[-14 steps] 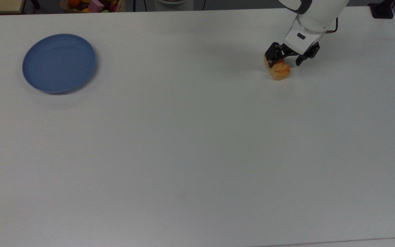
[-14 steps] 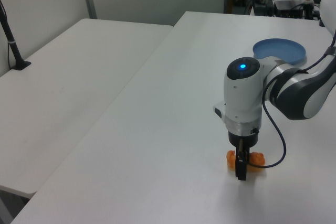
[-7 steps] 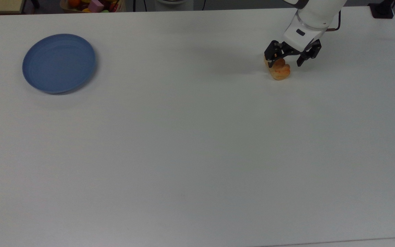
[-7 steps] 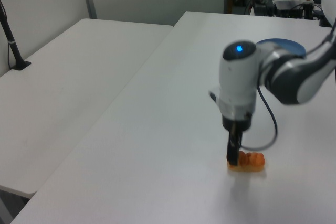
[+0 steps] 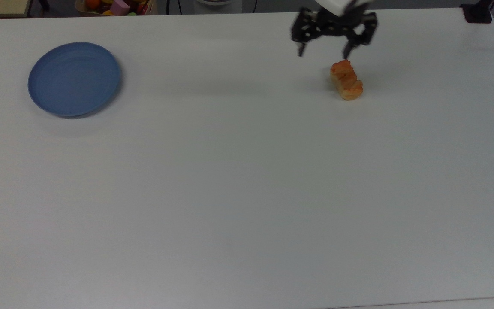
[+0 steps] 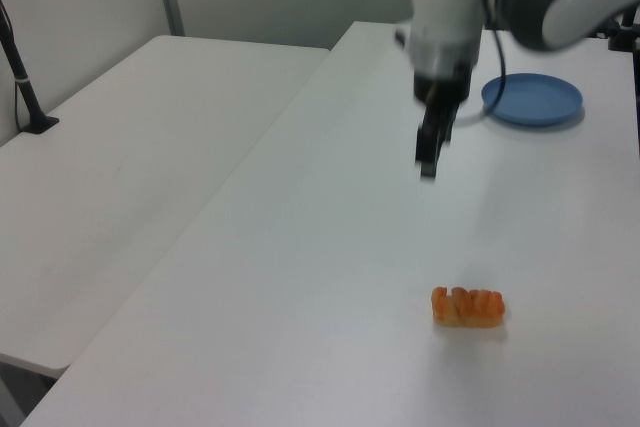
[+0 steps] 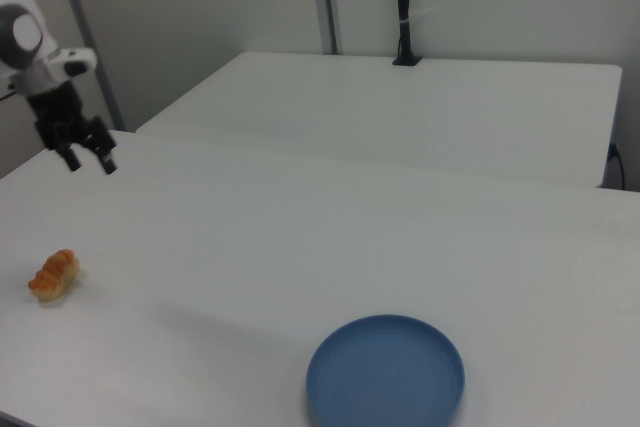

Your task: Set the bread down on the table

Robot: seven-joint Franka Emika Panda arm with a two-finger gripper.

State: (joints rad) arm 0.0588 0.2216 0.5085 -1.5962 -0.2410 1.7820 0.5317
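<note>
A small ridged golden-orange bread (image 5: 346, 80) lies alone on the white table (image 5: 247, 193), near the top view's right far corner, with nothing touching it. The black two-finger gripper (image 5: 323, 53) hangs in the air at the far edge of the top view, its jaws spread wide and empty, one fingertip appearing just above the bread's far end in that overhead angle. The left view separates the two plainly: there the gripper (image 6: 428, 169) hangs well above the tabletop and well apart from the bread (image 6: 468, 306), which sits on the surface in the near part of the left view, its browned stripes running across its top. The right view puts the gripper (image 7: 89, 164) high at the right view's left, fingers splayed, over the bread (image 7: 54, 275) resting near the table edge. A round blue plate (image 5: 74, 79) lies empty at the top view's left, far from the bread; the left view shows the plate (image 6: 532, 99) beyond the arm. The top view alone catches a box of colourful toys (image 5: 116, 6) past the table's far edge, while the left and right views both show a second white table (image 7: 400, 107).
</note>
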